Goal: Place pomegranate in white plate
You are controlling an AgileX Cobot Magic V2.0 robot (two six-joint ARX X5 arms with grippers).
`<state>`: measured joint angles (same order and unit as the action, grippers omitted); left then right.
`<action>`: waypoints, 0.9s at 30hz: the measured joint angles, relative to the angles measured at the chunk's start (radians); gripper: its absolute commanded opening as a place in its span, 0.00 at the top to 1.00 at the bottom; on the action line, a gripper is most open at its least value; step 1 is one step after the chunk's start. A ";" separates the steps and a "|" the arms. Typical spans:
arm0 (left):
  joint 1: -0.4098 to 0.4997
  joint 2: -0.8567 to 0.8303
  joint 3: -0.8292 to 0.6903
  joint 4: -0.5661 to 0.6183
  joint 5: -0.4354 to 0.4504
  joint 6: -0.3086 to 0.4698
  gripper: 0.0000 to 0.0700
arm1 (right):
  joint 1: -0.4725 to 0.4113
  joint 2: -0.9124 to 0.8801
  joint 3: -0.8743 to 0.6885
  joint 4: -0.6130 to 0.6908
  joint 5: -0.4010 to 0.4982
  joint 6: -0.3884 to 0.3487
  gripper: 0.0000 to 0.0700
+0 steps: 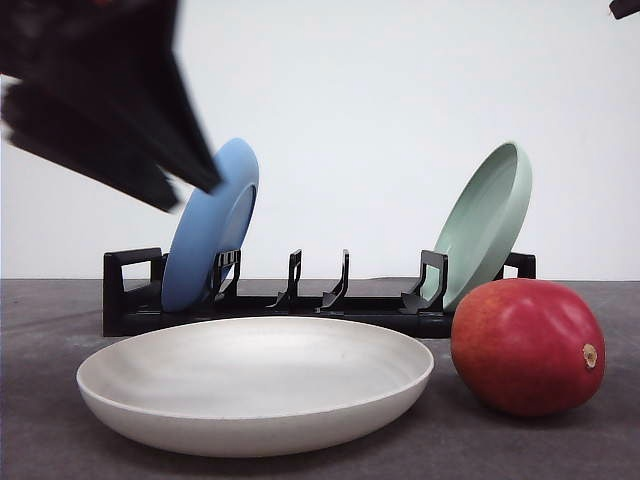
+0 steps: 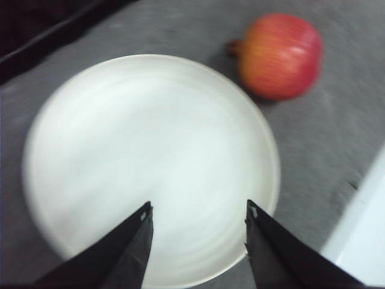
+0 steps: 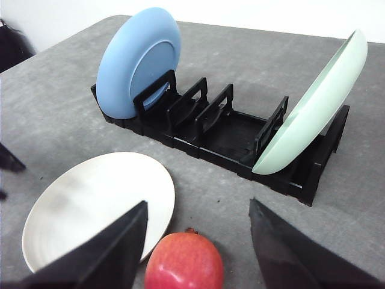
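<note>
Lying on the grey bench (image 1: 40, 440) at the front view's right, the pomegranate (image 1: 527, 346) rests on its side just beside the white plate (image 1: 255, 385), with its tan stem nub turned toward the right. Whether fruit and rim touch cannot be told from the front; the left wrist view shows a thin strip of bench between them. The plate sits flat and holds nothing.

Behind both stands a black dish rack (image 1: 290, 300). A blue plate (image 1: 212, 225) leans upright in its left end and a pale green plate (image 1: 485, 222) leans tilted at its right end, with the slots between them bare.

The left tool (image 2: 198, 220) hovers above the white plate (image 2: 150, 162), its two dark fingers (image 2: 135, 241) spread wide with nothing between them; the pomegranate (image 2: 280, 55) lies off to one side of the plate in that blurred view. In the front view the left arm (image 1: 100, 95) is a dark blurred mass at upper left, partly covering the blue plate.

The right tool (image 3: 198, 214) is also spread wide and holds nothing. Its fingers (image 3: 117, 241) frame the pomegranate (image 3: 184, 262), which lies on the bench near them, with the white plate (image 3: 90, 205) beside it and the rack (image 3: 228, 135), blue plate (image 3: 138, 60) and green plate (image 3: 319, 102) beyond.
</note>
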<state>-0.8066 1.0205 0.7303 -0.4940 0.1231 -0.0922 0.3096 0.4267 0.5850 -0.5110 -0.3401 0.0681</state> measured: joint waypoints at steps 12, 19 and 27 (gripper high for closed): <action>0.367 -0.141 0.000 -0.176 0.006 -0.032 0.59 | 0.000 0.000 0.000 -0.005 0.000 0.050 0.52; 0.486 -0.197 0.000 -0.175 0.013 -0.032 0.59 | 0.000 0.011 0.000 -0.105 0.000 0.147 0.50; 0.508 -0.204 0.000 -0.171 0.014 -0.031 0.61 | 0.044 0.160 0.028 -0.223 0.020 0.222 0.40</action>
<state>-0.2989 0.8169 0.7303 -0.6647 0.1371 -0.1234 0.3532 0.5868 0.6126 -0.7342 -0.3201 0.2905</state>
